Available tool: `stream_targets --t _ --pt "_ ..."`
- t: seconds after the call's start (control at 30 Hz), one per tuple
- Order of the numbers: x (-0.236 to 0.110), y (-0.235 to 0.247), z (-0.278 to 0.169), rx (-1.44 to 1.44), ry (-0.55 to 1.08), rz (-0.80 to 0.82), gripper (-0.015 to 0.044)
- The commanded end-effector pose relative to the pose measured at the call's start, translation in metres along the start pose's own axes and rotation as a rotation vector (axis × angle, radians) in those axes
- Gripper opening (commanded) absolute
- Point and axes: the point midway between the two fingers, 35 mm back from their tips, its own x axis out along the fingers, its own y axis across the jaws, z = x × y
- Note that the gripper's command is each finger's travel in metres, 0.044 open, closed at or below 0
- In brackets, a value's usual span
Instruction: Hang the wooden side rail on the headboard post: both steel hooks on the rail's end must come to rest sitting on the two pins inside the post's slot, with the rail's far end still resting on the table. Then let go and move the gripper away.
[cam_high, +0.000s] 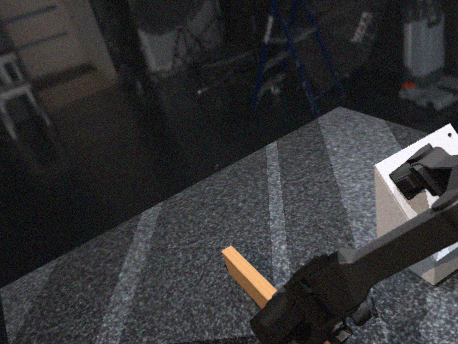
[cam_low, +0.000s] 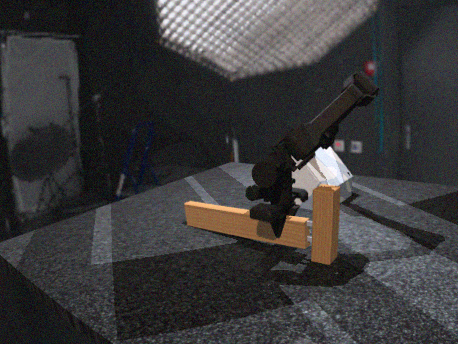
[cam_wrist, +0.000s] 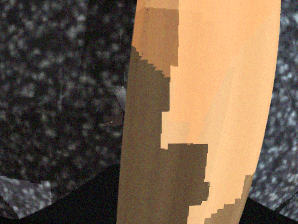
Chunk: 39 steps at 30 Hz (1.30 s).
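The hand (cam_low: 276, 227) is clamped on the wooden side rail (cam_low: 235, 222), gripping it from above, close to the end that faces the headboard post (cam_low: 325, 222). That post stands upright just beyond the hand, and the rail's near end sits right up against it, with only a sliver of pale metal (cam_low: 310, 231) showing in the gap. Whether the 2 steel hooks are resting on the pins cannot be told from here; the slot is hidden. Behind the hand the rail runs back and down, its far end (cam_high: 231, 254) low against the table (cam_low: 150, 280), though contact is hard to confirm.

The wrist view shows only the rail's top face (cam_wrist: 220, 96) running straight below.

The risks, as I judge them: releasing with the hooks merely pressed at the slot would let the end drop. A slightly skewed rail could catch 1 pin only. And pulling away sideways might drag the rail back out or tip the post.
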Motion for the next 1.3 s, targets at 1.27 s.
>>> stream_targets --t 1.27 --pt "-0.0035 0.0029 -0.0051 0.003 0.003 0.009 0.0"
